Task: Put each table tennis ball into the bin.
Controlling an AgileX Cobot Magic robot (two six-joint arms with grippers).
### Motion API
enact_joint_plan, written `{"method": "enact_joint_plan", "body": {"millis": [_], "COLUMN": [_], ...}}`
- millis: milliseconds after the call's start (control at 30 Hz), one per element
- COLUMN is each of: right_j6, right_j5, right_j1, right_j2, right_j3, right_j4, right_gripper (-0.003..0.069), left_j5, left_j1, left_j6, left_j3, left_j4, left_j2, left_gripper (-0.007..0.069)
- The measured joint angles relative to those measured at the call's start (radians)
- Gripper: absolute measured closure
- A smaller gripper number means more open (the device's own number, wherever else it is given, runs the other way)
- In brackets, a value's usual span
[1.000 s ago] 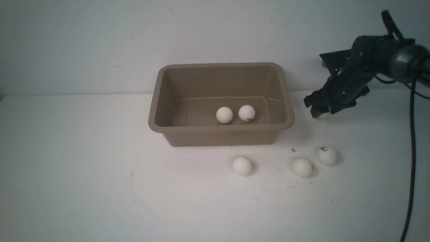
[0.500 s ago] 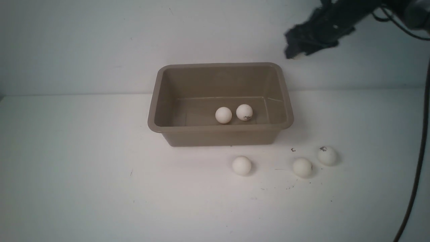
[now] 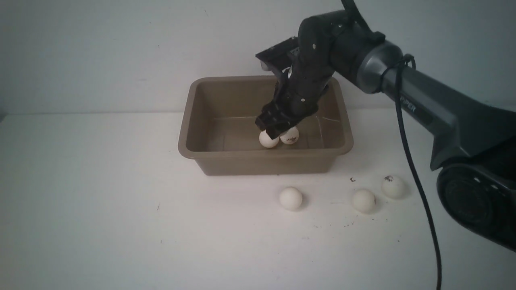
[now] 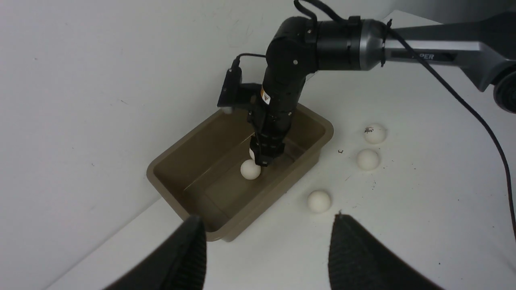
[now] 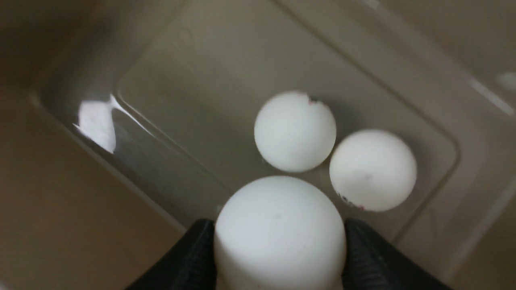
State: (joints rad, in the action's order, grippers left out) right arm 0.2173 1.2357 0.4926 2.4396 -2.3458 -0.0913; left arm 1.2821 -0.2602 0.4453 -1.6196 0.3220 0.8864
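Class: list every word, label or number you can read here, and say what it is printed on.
"PER": white letters on the right arm; any earlier letters are hidden.
Dark print on the rightmost table tennis ball on the table: too small to read.
Dark print on a ball inside the bin: blurred, unreadable.
Yellow sticker on that arm's wrist: too small to read.

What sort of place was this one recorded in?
Probably a robot lab test bench, not a home: a plain white table against a blank white wall, a cabled robot arm, and only a bin and table tennis balls laid out.
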Motion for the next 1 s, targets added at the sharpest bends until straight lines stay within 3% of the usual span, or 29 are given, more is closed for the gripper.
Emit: {"method": "enact_joint_plan", "body": {"millis": [167, 300, 467, 500, 533, 600, 667, 1000], "right_j6": [-0.035, -0.036, -0.042, -0.042, -0.045, -0.048, -0.050, -0.046], "right_j5": [0.012, 0.014, 0.018, 0.018, 0.018, 0.017, 0.018, 0.018], "right_j1": [0.000, 0.000, -0.014, -0.017, -0.032, -0.052, -0.078, -0.191], "right_j2": [0.007, -0.019, -0.164, -0.179, -0.229, -0.294, -0.369, -0.510], "right_j3": [0.000, 0.000, 0.000, 0.000, 0.000, 0.014, 0.052, 0.447], "right_j4": [0.012, 0.043, 0.121, 0.122, 0.122, 0.126, 0.130, 0.070], "right_gripper": [0.0113, 0.0106, 0.0365, 0.0379, 0.0472, 0.0591, 0.0647, 0.0671], "left_j5": [0.000, 0.000, 0.000, 0.000, 0.000, 0.000, 0.000, 0.000], "left_j1": [0.000, 0.000, 0.000, 0.000, 0.000, 0.000, 0.000, 0.000], "left_j6": [-0.001, -0.001, -0.001, -0.001, -0.001, -0.001, -0.001, -0.001], "left_j3": [0.000, 0.000, 0.000, 0.000, 0.000, 0.000, 0.000, 0.000], "left_j4": [0.000, 0.000, 0.000, 0.000, 0.000, 0.000, 0.000, 0.000], "left_j2": [0.000, 0.000, 0.000, 0.000, 0.000, 0.000, 0.000, 0.000], "left_gripper": [0.0251, 0.0251, 0.0262, 0.0262, 0.0262, 0.0262, 0.0262, 0.0262]}}
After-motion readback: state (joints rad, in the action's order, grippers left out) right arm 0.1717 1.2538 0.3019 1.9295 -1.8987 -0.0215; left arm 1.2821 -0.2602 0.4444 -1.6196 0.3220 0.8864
